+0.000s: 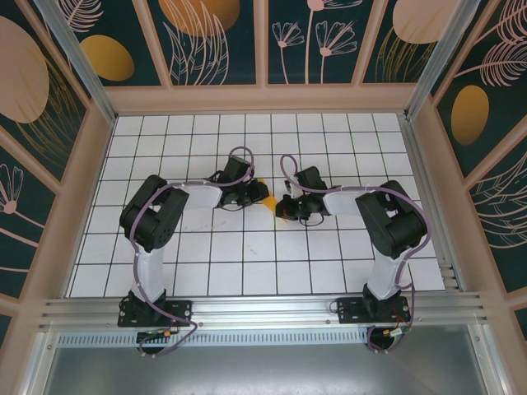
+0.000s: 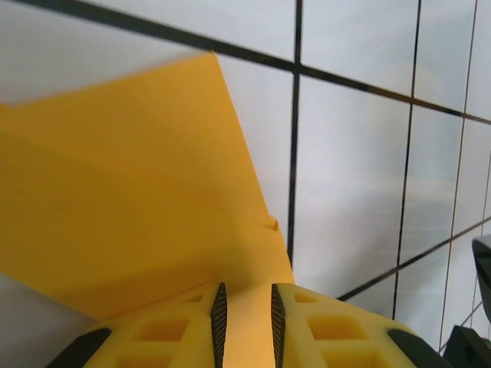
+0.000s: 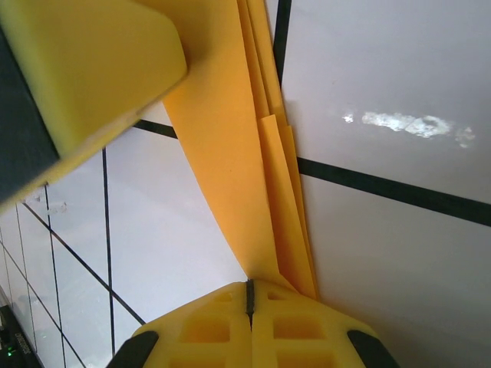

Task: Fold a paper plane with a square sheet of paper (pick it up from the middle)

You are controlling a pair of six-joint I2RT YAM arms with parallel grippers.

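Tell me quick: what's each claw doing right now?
Left claw: slightly open, folded orange paper between its pads, not pinched.
Right claw: shut on the folded orange paper.

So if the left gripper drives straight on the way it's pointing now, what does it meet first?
The folded paper: it shows in the gap between the left gripper's parted jaws and spreads out ahead. Past it, probably the gridded table; depth is unclear.
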